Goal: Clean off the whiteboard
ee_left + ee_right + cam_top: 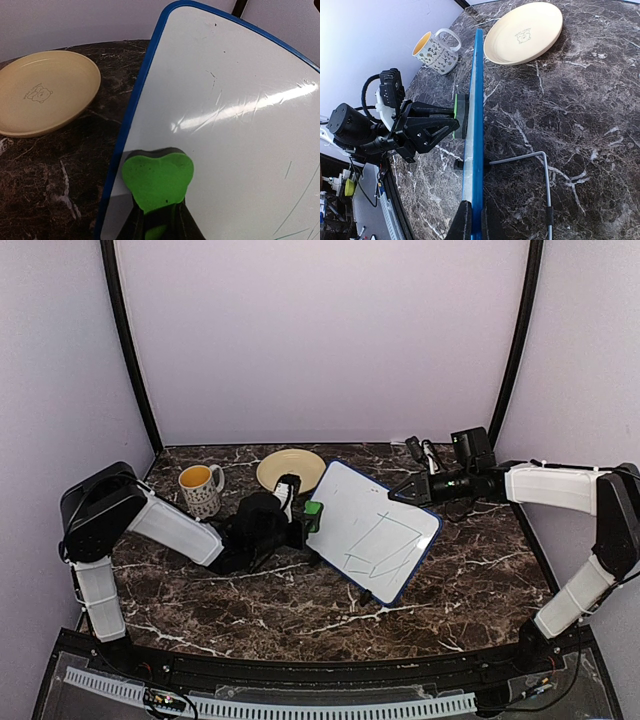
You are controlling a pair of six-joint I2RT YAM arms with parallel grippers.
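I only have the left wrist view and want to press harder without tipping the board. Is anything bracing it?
Observer: Yes. The right gripper clamps the whiteboard by its frame edge.
Operator: Is anything propping it from behind?
Observer: A wire stand juts from its back onto the table.
Operator: Where is the drawing?
Observer: A thin-line sketch covers the half of the board away from the eraser.
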